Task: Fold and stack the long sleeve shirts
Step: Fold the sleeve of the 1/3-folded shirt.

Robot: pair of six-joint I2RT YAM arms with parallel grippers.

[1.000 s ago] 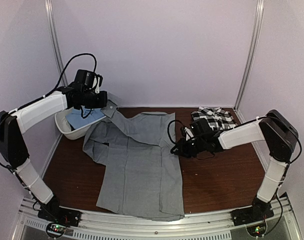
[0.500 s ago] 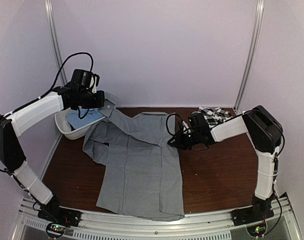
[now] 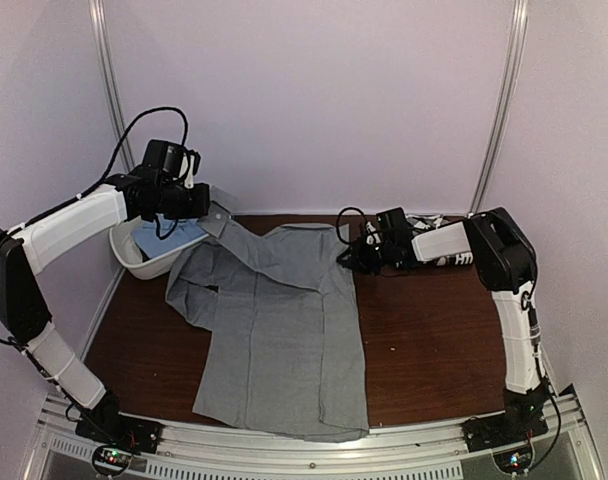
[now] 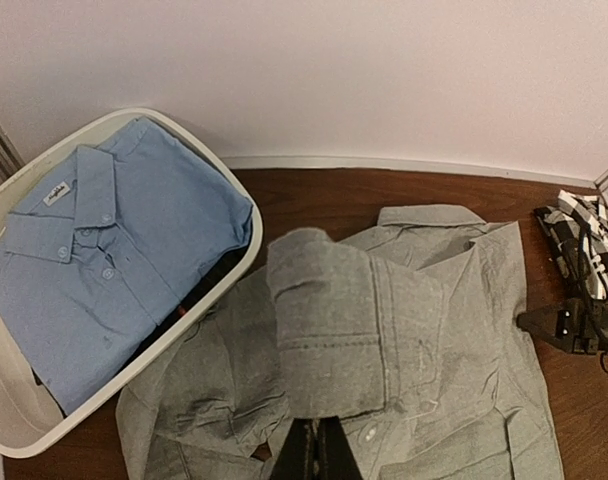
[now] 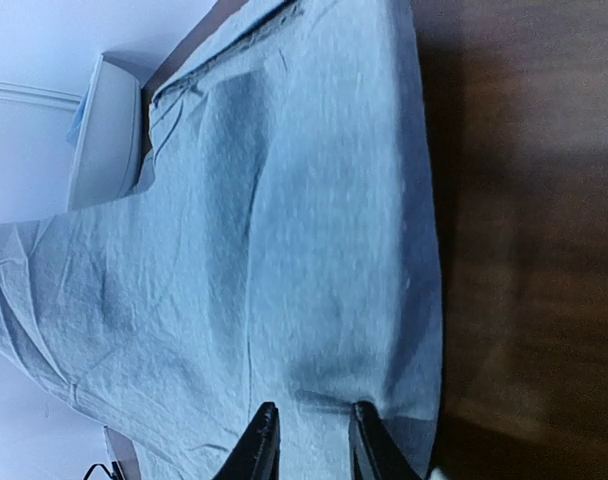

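The left gripper (image 4: 317, 452) is clamping the sleeve cuff of the grey shirt (image 3: 284, 330) and is holding it raised above the garment's far left corner. The right gripper (image 5: 310, 442), its fingers apart, is hovering over the shirt's far right edge, so it is the nearer arm to that shoulder. The shirt is lying flat on the table (image 3: 434, 340) between the arms, with its long axis running from the collar at the far end to the hem at the near end. The white tub (image 4: 252, 232) on its left is holding the folded light blue shirt (image 4: 114, 250). The checked shirt (image 4: 569, 225) is lying at the far right.

Left arm raised, left gripper (image 4: 314, 452) pinched on grey shirt (image 4: 349, 335) sleeve. Right arm extended low, right gripper (image 5: 310, 445) jaws slightly apart.
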